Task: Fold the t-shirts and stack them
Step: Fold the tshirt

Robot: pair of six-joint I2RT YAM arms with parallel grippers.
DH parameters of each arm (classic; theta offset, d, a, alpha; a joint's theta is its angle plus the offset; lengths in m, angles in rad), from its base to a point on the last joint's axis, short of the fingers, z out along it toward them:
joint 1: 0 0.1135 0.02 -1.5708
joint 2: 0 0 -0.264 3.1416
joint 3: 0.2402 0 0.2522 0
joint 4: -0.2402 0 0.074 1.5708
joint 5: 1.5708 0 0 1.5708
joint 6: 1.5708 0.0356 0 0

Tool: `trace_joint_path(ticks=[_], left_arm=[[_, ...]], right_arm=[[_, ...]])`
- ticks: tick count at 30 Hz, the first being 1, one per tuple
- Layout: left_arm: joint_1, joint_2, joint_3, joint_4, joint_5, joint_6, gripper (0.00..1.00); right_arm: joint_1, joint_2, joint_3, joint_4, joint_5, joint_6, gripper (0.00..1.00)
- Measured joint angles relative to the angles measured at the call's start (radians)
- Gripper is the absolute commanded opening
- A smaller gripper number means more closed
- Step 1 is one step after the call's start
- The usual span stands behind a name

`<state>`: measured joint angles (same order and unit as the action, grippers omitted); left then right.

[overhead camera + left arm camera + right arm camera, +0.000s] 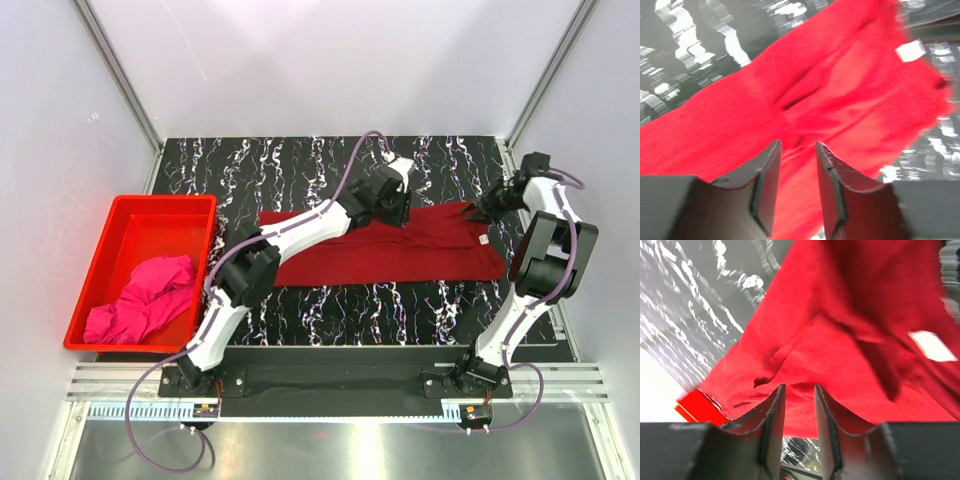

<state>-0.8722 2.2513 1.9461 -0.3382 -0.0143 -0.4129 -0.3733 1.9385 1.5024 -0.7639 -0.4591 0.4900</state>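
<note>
The crimson t-shirt (400,250) lies flat on the bench (250,170) as a long folded strip. The left fingers (765,190) and right fingers (772,425) hover parted and empty over its far edge, probably placed to take it for the next fold. The pink t-shirt (145,300) waits crumpled in the red bin (150,235).

Top view: I look down from above and behind the rig onto the whole black white-veined marble-pattern tabletop (300,165). Wrist views: both angled down, close over the dark crimson soft cloth t-shirt (400,255); both share its small white neck label (910,50).
</note>
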Motion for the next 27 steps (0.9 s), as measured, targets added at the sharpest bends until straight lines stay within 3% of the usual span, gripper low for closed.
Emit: trace_joint_path(ticks=[4,11,15,21,24,27], left_arm=[[-0.007,0.01,0.003,0.058,0.102,-0.029,0.38],[-0.014,0.188,0.187,0.04,0.199,-0.064,0.39],[-0.007,0.255,0.191,0.018,0.209,-0.072,0.4],[0.01,0.29,0.201,0.007,0.248,-0.075,0.5],[0.01,0.28,0.201,-0.008,0.259,-0.071,0.59],[0.019,0.244,0.2,-0.057,0.285,-0.079,0.61]], right_arm=[[0.035,0.01,-0.021,0.046,-0.029,-0.005,0.21],[0.025,0.111,-0.021,0.139,-0.058,0.0,0.18],[0.02,0.184,-0.02,0.158,-0.05,-0.013,0.18],[-0.002,0.18,-0.011,0.141,-0.026,-0.031,0.42],[-0.023,0.173,0.036,0.091,0.012,-0.048,0.48],[-0.039,0.173,0.144,0.043,0.061,-0.077,0.55]])
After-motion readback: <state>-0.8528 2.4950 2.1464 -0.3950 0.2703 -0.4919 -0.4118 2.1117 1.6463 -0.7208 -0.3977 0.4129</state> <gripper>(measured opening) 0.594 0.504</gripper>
